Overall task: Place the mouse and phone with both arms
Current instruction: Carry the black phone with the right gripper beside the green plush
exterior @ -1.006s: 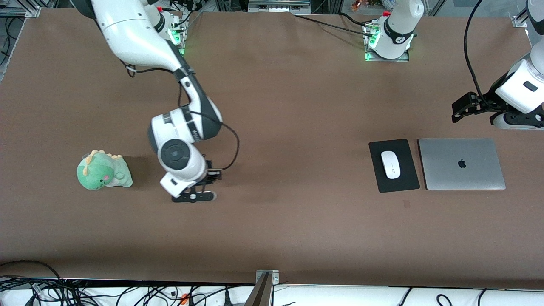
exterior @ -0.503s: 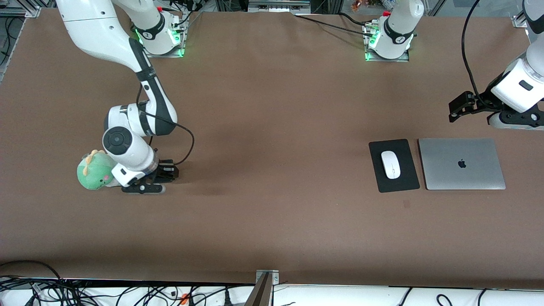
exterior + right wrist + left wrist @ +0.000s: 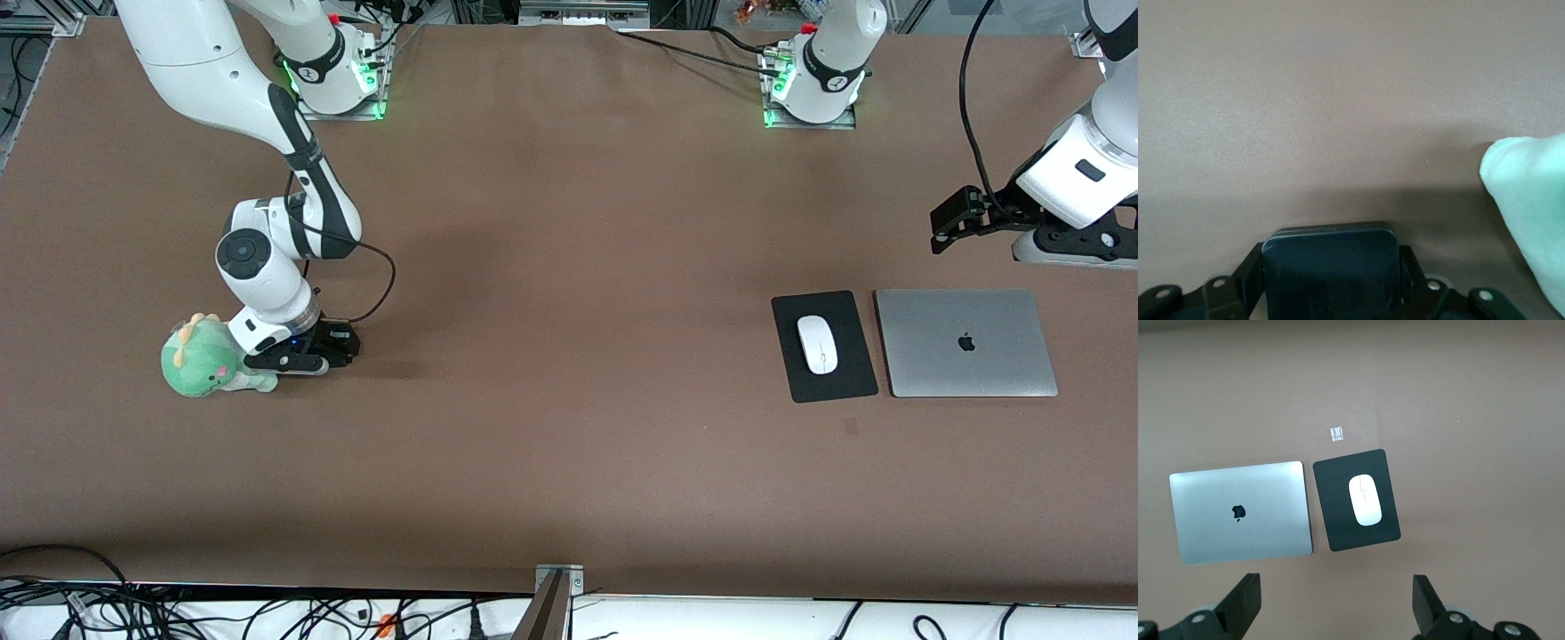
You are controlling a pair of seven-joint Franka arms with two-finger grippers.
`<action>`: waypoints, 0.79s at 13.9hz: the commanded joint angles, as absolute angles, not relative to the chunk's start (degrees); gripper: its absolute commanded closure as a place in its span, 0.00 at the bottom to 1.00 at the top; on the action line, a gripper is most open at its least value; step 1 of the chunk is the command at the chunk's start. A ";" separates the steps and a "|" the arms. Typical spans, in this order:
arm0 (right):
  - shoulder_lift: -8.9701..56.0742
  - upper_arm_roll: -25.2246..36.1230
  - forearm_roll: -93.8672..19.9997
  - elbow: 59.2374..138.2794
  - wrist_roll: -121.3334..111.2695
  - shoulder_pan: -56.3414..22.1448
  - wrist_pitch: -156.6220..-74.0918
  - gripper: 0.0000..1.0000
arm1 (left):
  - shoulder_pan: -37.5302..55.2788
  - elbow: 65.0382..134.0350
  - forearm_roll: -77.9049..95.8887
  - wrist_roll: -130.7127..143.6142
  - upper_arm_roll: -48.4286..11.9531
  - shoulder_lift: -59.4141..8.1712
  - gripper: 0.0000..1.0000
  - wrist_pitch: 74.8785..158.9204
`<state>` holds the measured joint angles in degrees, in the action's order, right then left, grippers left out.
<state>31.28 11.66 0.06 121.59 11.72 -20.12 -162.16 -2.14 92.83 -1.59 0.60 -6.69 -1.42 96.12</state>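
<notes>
The white mouse [image 3: 817, 344] lies on a black mouse pad [image 3: 822, 384] toward the left arm's end of the table; both also show in the left wrist view, the mouse [image 3: 1365, 500] on the pad [image 3: 1338, 523]. My right gripper [image 3: 298, 359] is low over the table beside a green plush and is shut on the black phone [image 3: 1330, 257], held between its fingers [image 3: 1408, 267]. The phone is hidden under the hand in the front view. My left gripper [image 3: 1062, 242] is open and empty, up in the air over the table near the laptop; its fingers [image 3: 1245, 603] stand wide apart.
A shut silver laptop [image 3: 966, 342] lies beside the mouse pad, also in the left wrist view [image 3: 1241, 512]. A green dinosaur plush [image 3: 209, 357] sits at the right arm's end, touching or nearly touching the right hand, and shows in the right wrist view [image 3: 1531, 200]. A small tape mark [image 3: 851, 428] lies near the pad.
My right arm has swung with the phone from mid-table toward the plush and now sits beside it. My left arm has shifted slightly; mouse and laptop have not moved.
</notes>
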 commanded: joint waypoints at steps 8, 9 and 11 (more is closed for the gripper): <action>27.78 11.25 -1.14 120.60 10.72 -19.42 -157.26 0.00 | -2.11 90.97 -0.70 -0.53 -7.47 -2.29 0.00 94.75; 27.08 11.34 -2.01 118.93 10.72 -19.42 -153.76 0.00 | -2.11 90.97 -0.70 -0.53 -7.47 -2.29 0.00 94.75; 25.50 11.34 -5.52 115.07 10.46 -19.42 -145.85 0.00 | -2.11 90.97 -0.70 -0.44 -7.47 -2.28 0.00 94.66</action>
<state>28.42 11.78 -2.55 117.82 11.72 -20.08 -152.96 -2.13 92.81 -1.58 0.59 -7.58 -1.42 96.03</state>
